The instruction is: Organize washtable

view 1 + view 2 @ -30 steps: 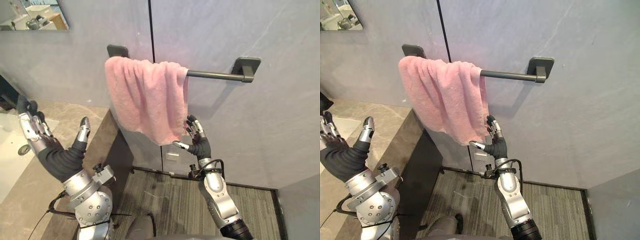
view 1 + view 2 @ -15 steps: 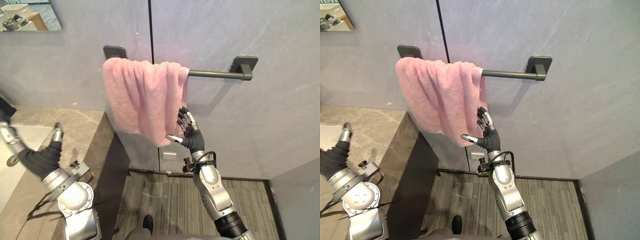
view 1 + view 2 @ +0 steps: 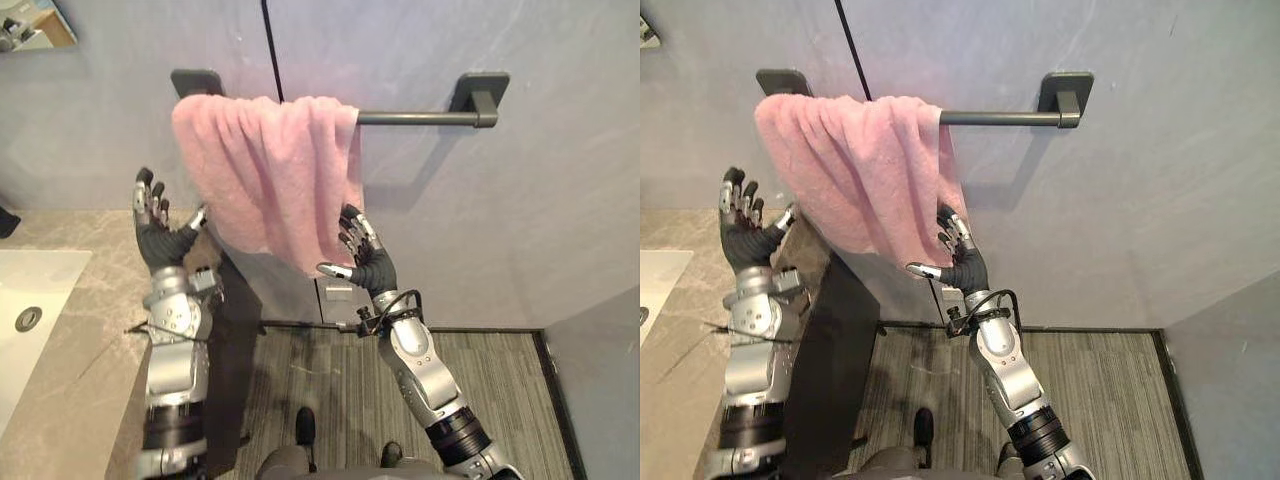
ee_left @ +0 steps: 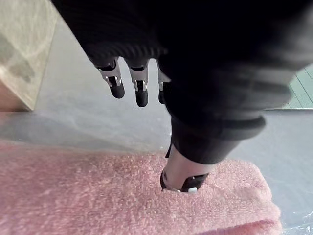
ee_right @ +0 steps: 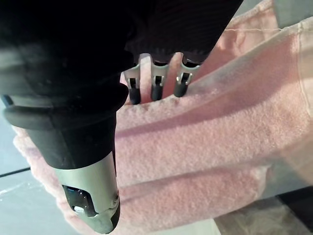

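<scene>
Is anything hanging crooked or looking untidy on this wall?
Yes. The pink towel is bunched in folds at the left end of the towel rail, leaving the right part bare, and its lower edge slants. The open left hand and right hand are at its two sides.

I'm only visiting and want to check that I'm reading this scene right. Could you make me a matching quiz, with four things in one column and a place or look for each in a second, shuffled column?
Things:
1. towel
2. bar
3. left hand
4. right hand

Places or looks:
A. at the towel's lower right edge, fingers against the cloth
B. dark and level, its right half bare
C. pink, draped and bunched at the bar's left end
D. held up beside the towel's left edge, fingers straight

Pairs: 1-C, 2-B, 3-D, 4-A
</scene>
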Available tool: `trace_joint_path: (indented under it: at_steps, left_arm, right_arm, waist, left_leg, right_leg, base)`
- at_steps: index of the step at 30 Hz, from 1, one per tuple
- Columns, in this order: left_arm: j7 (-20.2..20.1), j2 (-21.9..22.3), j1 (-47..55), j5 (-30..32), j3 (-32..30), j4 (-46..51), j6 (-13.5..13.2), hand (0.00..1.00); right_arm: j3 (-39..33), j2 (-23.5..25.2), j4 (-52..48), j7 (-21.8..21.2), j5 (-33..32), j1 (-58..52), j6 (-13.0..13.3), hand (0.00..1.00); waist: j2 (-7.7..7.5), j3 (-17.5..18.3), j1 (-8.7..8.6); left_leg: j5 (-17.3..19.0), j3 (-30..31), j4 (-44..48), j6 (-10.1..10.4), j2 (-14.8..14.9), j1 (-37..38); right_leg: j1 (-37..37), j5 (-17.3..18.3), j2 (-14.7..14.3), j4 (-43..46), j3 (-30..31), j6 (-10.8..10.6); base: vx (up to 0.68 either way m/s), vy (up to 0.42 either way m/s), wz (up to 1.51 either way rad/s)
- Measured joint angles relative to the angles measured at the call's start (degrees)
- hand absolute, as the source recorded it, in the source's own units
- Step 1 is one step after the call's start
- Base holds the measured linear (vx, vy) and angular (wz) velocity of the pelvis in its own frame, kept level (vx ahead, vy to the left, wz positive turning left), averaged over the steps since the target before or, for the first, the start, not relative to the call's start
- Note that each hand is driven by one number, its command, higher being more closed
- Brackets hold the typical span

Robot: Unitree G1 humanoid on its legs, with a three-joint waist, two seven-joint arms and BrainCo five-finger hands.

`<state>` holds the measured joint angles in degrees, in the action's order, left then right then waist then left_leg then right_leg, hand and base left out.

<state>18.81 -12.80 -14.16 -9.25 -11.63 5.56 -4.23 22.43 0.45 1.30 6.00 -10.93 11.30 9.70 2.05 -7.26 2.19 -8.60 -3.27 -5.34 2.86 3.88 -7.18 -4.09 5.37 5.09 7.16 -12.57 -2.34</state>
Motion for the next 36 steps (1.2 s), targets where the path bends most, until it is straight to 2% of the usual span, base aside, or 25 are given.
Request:
trace_joint_path:
  at_steps: [3,6,9,10,11,14,16,19,23,27,29,33,36]
  left_arm:
    - [0.4,-2.3,-5.3,-2.3,0.0,-1.3,-0.2,0.0]
    - [0.2,-5.7,-9.1,-6.2,0.3,-3.6,-0.6,0.0]
    - [0.2,-9.4,-12.0,-6.9,0.9,-6.5,-0.6,0.0]
    - [0.5,-10.4,-12.1,-8.2,1.6,-6.7,-0.8,0.0]
    - [0.1,-10.7,-12.1,-9.5,1.8,-6.7,-1.1,1.0]
    - [-1.9,-14.6,-12.1,-15.3,5.6,-6.7,-1.4,1.0]
    - [-5.2,-17.8,-12.1,-20.1,8.7,-6.0,-1.5,1.0]
    - [-7.7,-18.3,-12.1,-22.4,9.3,-4.5,-1.5,1.0]
    - [-8.8,-18.8,-11.6,-22.8,9.3,-2.4,-1.6,1.0]
    - [-8.9,-19.1,-9.4,-22.8,9.2,-0.3,-2.1,1.0]
    - [-8.9,-19.1,-8.0,-22.7,8.7,-0.3,-2.3,1.0]
    - [-8.9,-18.9,-7.0,-21.9,7.9,0.2,-2.5,1.0]
    - [-8.8,-18.6,-6.8,-21.5,6.4,0.2,-2.4,1.0]
  right_arm:
    - [0.5,-0.3,0.0,0.6,0.0,1.6,0.0,0.0]
    - [0.5,-0.3,-0.2,1.5,0.0,2.0,0.0,0.0]
    - [0.5,-0.3,-0.2,1.6,0.0,2.7,0.0,0.0]
    - [0.3,-0.4,-0.5,1.7,-0.1,3.3,0.0,0.0]
    - [-0.1,-0.4,-0.5,1.8,-0.3,3.7,0.0,0.0]
    - [-1.6,-0.4,-0.6,3.1,-0.4,6.0,0.0,0.0]
    - [-2.4,-0.4,-2.1,4.2,-0.5,7.6,0.0,0.0]
    - [-2.6,-0.9,-5.9,5.6,-0.4,7.6,0.1,0.0]
    - [-5.0,-1.3,-8.2,6.5,0.3,7.3,0.1,0.0]
    - [-8.2,-3.7,-13.5,6.3,0.3,2.1,0.2,0.0]
    - [-8.5,-3.7,-14.0,6.0,0.3,-0.2,0.1,0.0]
    - [-8.6,-3.7,-14.0,4.2,0.2,-4.9,0.0,0.0]
    - [-8.6,-3.7,-14.0,3.7,0.1,-4.5,0.0,0.0]
  waist:
    - [0.46,-2.1,0.06]
    - [0.37,-3.3,0.06]
    - [0.09,-4.4,0.29]
    - [0.09,-4.4,0.08]
    - [0.09,-4.5,0.22]
    - [0.01,-4.9,0.76]
    - [0.14,-5.7,0.8]
    - [-0.05,-6.2,0.33]
    - [-0.07,-6.2,0.12]
    - [-0.12,-6.3,-0.4]
    - [-0.2,-6.4,-1.35]
    - [-0.28,-6.4,-1.44]
    - [-0.57,-7.4,-1.46]
  left_leg:
    - [-0.7,0.0,0.0,0.4,0.4,-2.3]
    - [-0.9,-0.7,0.0,0.7,0.9,-4.3]
    - [-1.6,-1.5,0.0,0.9,0.8,-5.4]
    - [-2.2,-1.5,0.0,0.4,0.6,-5.9]
    - [-2.2,-1.5,0.0,0.4,0.6,-6.1]
    - [-2.3,-1.5,0.0,0.4,0.4,-6.1]
    - [-2.3,-1.7,0.0,0.5,0.1,-6.1]
    - [-2.3,-1.8,0.0,0.4,0.1,-6.4]
    - [-2.3,-2.3,0.0,0.4,0.2,-6.4]
    - [-2.3,-2.4,0.0,0.4,0.2,-6.4]
    - [-2.2,-2.2,0.0,0.4,0.3,-6.3]
    - [-2.2,-2.6,0.0,0.4,0.7,-6.2]
    - [-2.2,-3.0,0.0,0.4,1.1,-5.3]
  right_leg:
    - [-3.5,0.0,-0.4,2.2,0.2,0.3]
    - [-6.7,0.1,-0.4,4.1,0.6,0.5]
    - [-9.2,0.4,-0.2,6.1,1.8,0.4]
    - [-10.0,0.9,0.1,7.1,1.7,0.4]
    - [-10.4,1.1,0.2,7.6,1.7,0.5]
    - [-10.9,2.0,0.7,9.0,1.6,0.5]
    - [-11.4,2.5,1.1,10.0,1.8,0.4]
    - [-11.7,2.5,1.2,10.2,1.8,0.4]
    - [-12.0,2.5,1.1,10.2,2.3,0.4]
    - [-11.6,2.4,0.9,9.5,2.3,0.4]
    - [-11.3,2.4,0.9,9.1,2.0,0.4]
    - [-10.8,1.4,0.2,7.7,2.4,0.6]
    - [-9.7,0.8,-0.3,6.7,2.4,0.7]
  base:
    - [-0.12,-0.008,-0.08]
    - [-0.08,-0.009,-0.11]
    - [-0.01,-0.011,-0.15]
    - [0.0,0.0,0.0]
    - [0.02,0.0,0.11]
    - [0.01,-0.007,0.1]
    - [0.0,0.0,0.0]
    - [0.0,0.0,0.0]
    - [0.04,-0.023,-0.06]
    - [0.04,-0.025,-0.01]
    - [0.04,-0.016,0.03]
    - [0.01,-0.014,-0.06]
    - [-0.02,-0.017,-0.08]
